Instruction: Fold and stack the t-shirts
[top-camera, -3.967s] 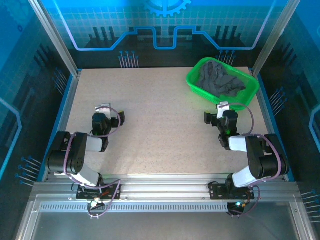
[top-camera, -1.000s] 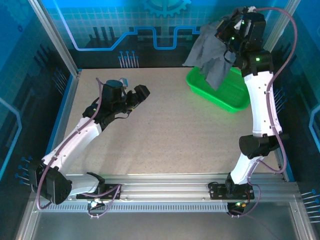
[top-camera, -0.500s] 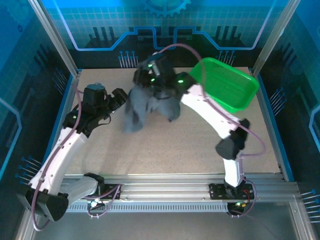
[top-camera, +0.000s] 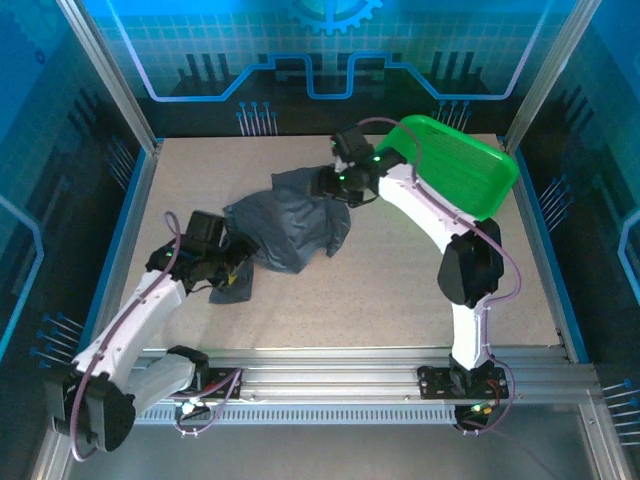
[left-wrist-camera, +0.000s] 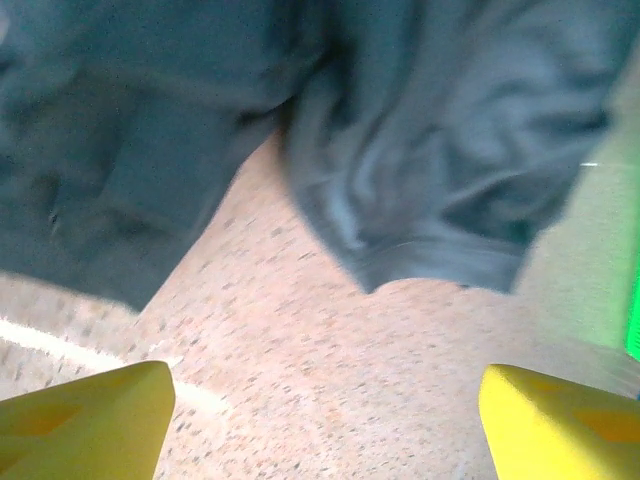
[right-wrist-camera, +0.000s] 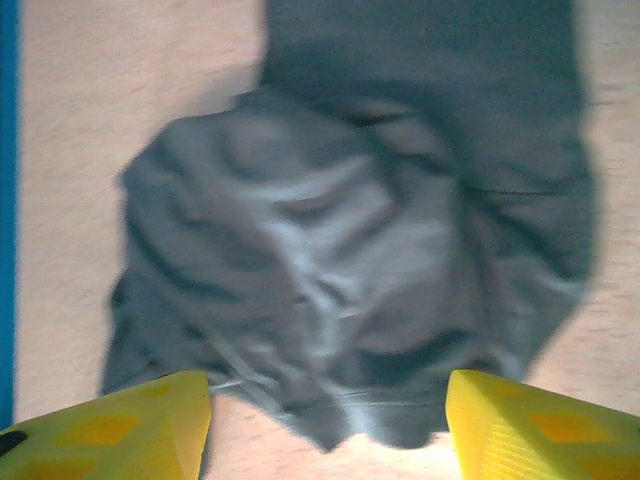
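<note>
Logging what we see: t-shirt (top-camera: 285, 230) crumpled left of green basket (top-camera: 455, 170); left gripper (left-wrist-camera: 320, 425) and right gripper (right-wrist-camera: 325, 425) both spread wide.

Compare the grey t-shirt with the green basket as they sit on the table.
Colour: the t-shirt is dark slate grey, the basket bright green. Form: the t-shirt lies as a soft, crumpled heap, while the basket is a rigid tub. Place: the t-shirt is mid-table, the basket at the far right corner. Both rest on the speckled table.
</note>
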